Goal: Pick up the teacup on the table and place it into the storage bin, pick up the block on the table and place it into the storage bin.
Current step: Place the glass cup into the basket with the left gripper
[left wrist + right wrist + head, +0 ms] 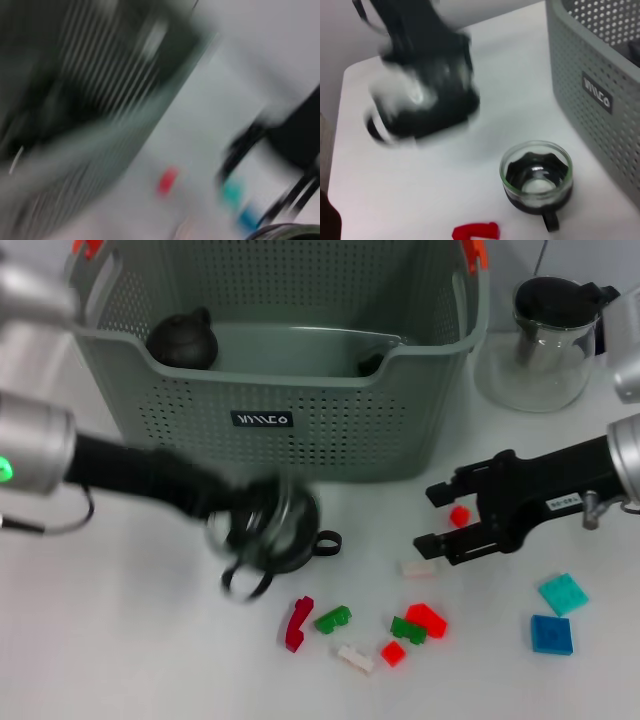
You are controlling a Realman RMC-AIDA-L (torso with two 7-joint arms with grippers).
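The teacup (303, 527) is a glass cup with a black base and handle, standing on the table in front of the storage bin (262, 420). The right wrist view shows the teacup (537, 176) upright and empty. My left gripper (252, 545) is a motion-blurred shape over the cup in the head view; in the right wrist view the left gripper (424, 100) sits apart from the cup. My right gripper (438, 517) is open, with a small red block (459, 515) on the table below its fingers. The bin holds a dark rounded object (183, 340).
Loose blocks lie on the table: red (297, 623), green (333, 619), white (418, 567), teal (563, 593) and blue (551, 634). A glass teapot (548, 345) with a black lid stands right of the bin.
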